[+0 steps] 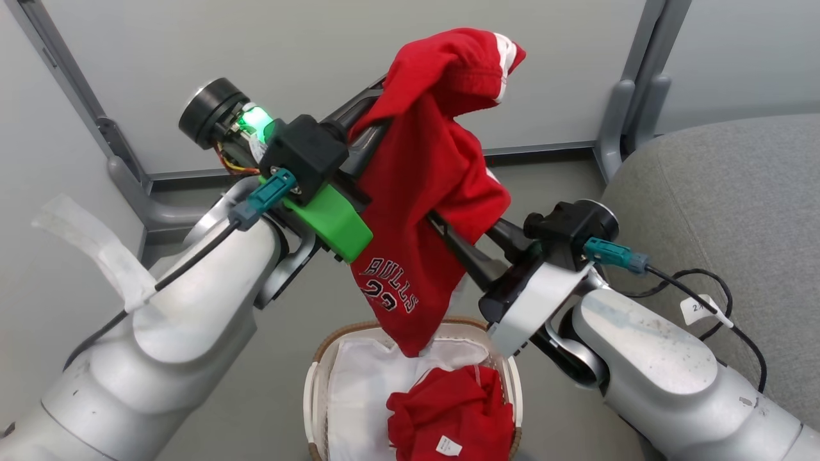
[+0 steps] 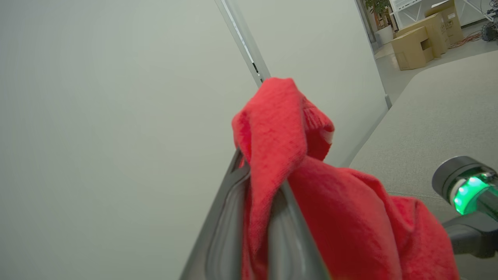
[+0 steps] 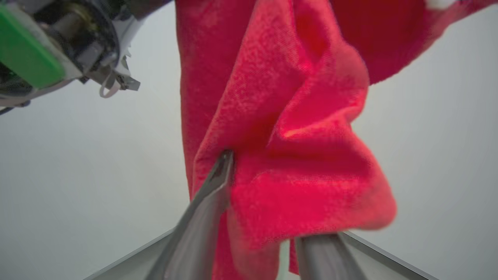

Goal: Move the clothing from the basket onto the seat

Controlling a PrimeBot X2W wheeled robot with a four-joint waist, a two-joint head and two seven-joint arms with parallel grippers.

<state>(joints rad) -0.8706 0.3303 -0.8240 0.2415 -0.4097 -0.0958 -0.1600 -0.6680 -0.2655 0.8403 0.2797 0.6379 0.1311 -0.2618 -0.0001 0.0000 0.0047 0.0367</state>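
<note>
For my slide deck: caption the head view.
Bulls jersey draped over left gripper and right gripper, above the basket.

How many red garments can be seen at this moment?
2. One jersey hangs above the basket, gripped by the left gripper and the right gripper. The other garment lies crumpled in the basket on a white sheet. More could be hidden beneath.

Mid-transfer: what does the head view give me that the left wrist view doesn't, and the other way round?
Head view: the basket below, with a second red garment and a white sheet in it, plus the "BULLS 23" lettering. Left wrist view: the left gripper up close, fingers shut on a fold of cloth, and cardboard boxes far off. Both: the red jersey held in the air, and the grey seat to the robot's right.
</note>
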